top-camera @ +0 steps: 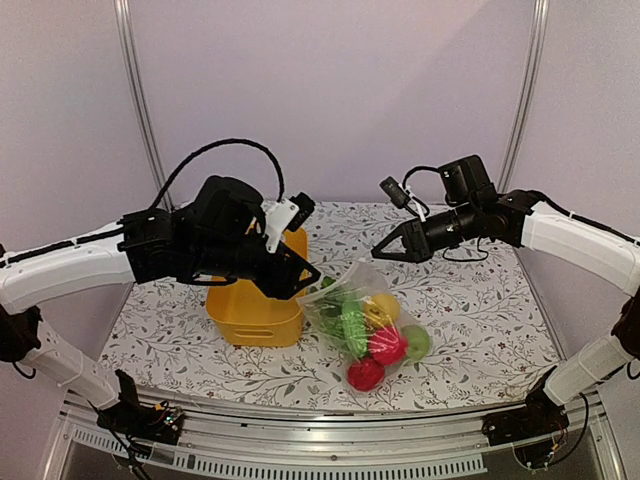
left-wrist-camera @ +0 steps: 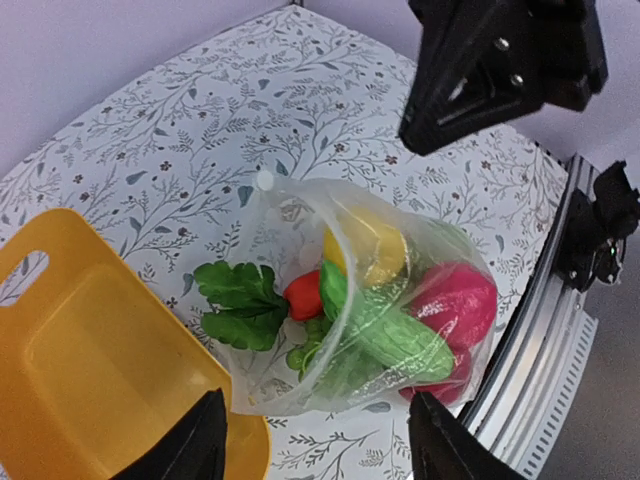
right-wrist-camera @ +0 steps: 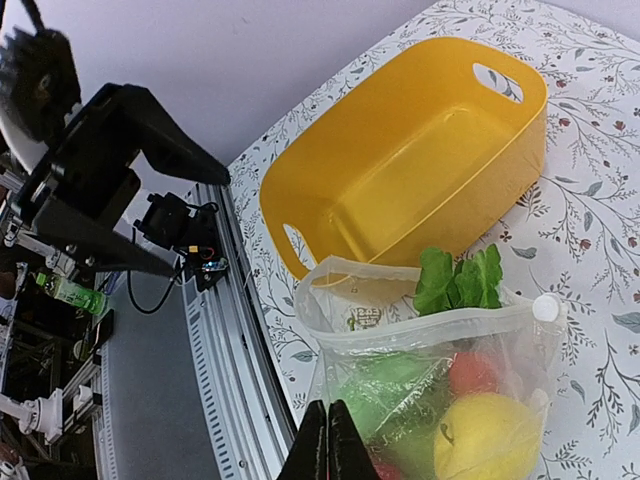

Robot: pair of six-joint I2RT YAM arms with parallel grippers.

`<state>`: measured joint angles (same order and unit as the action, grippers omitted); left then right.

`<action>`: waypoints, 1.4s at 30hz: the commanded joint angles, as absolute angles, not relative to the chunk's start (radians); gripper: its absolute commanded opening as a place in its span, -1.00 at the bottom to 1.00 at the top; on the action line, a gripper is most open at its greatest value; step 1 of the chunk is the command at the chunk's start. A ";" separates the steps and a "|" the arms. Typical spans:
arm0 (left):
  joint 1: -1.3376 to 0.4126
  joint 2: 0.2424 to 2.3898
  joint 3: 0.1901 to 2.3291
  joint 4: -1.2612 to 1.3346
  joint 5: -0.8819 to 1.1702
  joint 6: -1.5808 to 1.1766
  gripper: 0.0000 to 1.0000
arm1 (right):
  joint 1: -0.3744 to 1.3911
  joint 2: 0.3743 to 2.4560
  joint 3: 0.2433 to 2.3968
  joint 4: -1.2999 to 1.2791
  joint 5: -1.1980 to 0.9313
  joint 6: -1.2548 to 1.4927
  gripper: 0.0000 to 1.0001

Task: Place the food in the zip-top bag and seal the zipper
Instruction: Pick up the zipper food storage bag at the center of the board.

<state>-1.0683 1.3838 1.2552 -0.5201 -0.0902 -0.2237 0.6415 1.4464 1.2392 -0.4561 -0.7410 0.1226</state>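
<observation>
Left arm point(top-camera: 170, 250) overhangs yellow tub point(top-camera: 250, 320) beside filled zip-top bag point(top-camera: 372, 318).

Lettuce point(right-wrist-camera: 458, 281) @ bag point(right-wrist-camera: 352, 312) mouth, nr tub point(right-wrist-camera: 400, 170)

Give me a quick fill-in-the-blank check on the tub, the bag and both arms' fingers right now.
1. The yellow plastic tub is ____.
2. The leafy green toy ____ pokes out of the mouth of the clear dotted plastic bag.
3. The left gripper has its fingers ____.
4. The right gripper has its fingers ____.

Missing words: empty; lettuce; open; shut.
</observation>
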 commanded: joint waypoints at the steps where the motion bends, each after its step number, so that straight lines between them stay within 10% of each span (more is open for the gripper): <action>1: -0.933 1.370 1.190 -0.512 -0.023 -0.478 0.20 | 0.645 1.433 1.282 -0.481 -0.688 0.148 -0.93; 12: -0.807 1.557 1.256 -0.631 0.194 -0.677 0.00 | 0.646 1.538 1.395 -0.547 -0.591 0.219 -0.39; 28: -0.774 1.738 1.397 -0.758 0.360 -0.675 -0.26 | 0.645 1.493 1.303 -0.523 -0.597 0.277 -0.35; 42: -0.767 1.797 1.530 -0.826 0.455 -0.621 -1.00 | 0.646 1.454 1.256 -0.521 -0.582 0.272 -0.34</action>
<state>-0.7795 1.7752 1.4635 -0.7998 0.4038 -0.6468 0.6415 1.4864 1.2770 -0.5232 -0.6018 0.2733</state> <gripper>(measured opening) 0.007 0.328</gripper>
